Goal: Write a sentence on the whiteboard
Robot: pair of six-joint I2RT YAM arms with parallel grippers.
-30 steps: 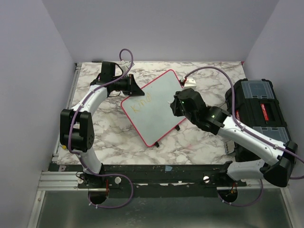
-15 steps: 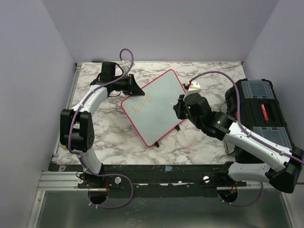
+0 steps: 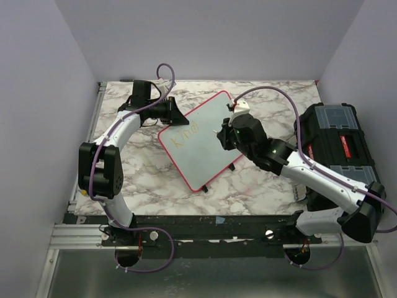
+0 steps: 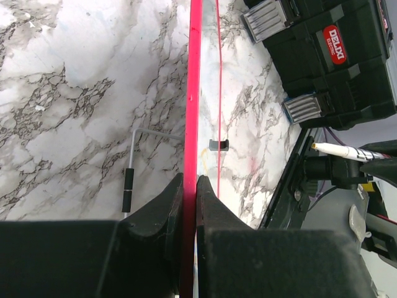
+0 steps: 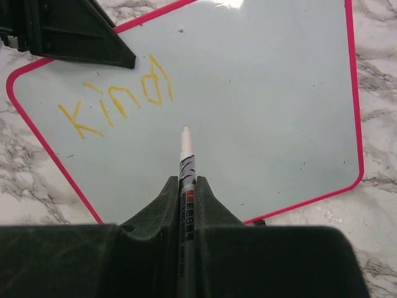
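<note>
Whiteboard, flat, white, thin pinkish-red frame, rounded corners (image 3: pixel 201 141): it sits turned at an angle on the grey-veined marble table (image 3: pixel 142 180), between the two grippers.

Left gripper (image 3: pixel 175 113) is at the whiteboard's upper-left edge. Its jaws are clamped on the red frame.

Right gripper (image 3: pixel 226 138) hangs over the whiteboard's right half. Its jaws are closed tight on a white-barrelled marker with black print and a pale tip (image 5: pixel 185 155). The tip points at the bare white surface just to the right of the writing.

Left wrist view: the whiteboard is seen edge-on as a red line (image 4: pixel 192 93) running up from between the left gripper's fingers (image 4: pixel 190 186). Only this view shows a grey wire leg with a black tip (image 4: pixel 130 180) on one side of the whiteboard and a small black clip (image 4: pixel 218 144) on the other. It also shows the marker (image 4: pixel 335 149) from the side, its tip apart from the whiteboard's edge line.

Right wrist view: this one shows the face of the whiteboard (image 5: pixel 248 105) and gives the clearest look at the letters. Whether the tip touches cannot be told here.

Top view: only this view takes in both arms. A black hard-plastic toolbox with a red label (image 3: pixel 338 146) stands well to the right of the whiteboard.

Sentence (image 5: pixel 118 102): thin yellow handwriting, one word, "kind". It sits near the whiteboard's left corner, beside the left gripper, and is faint in the top view (image 3: pixel 185 133). The rest of the surface is blank with a few dark specks.
</note>
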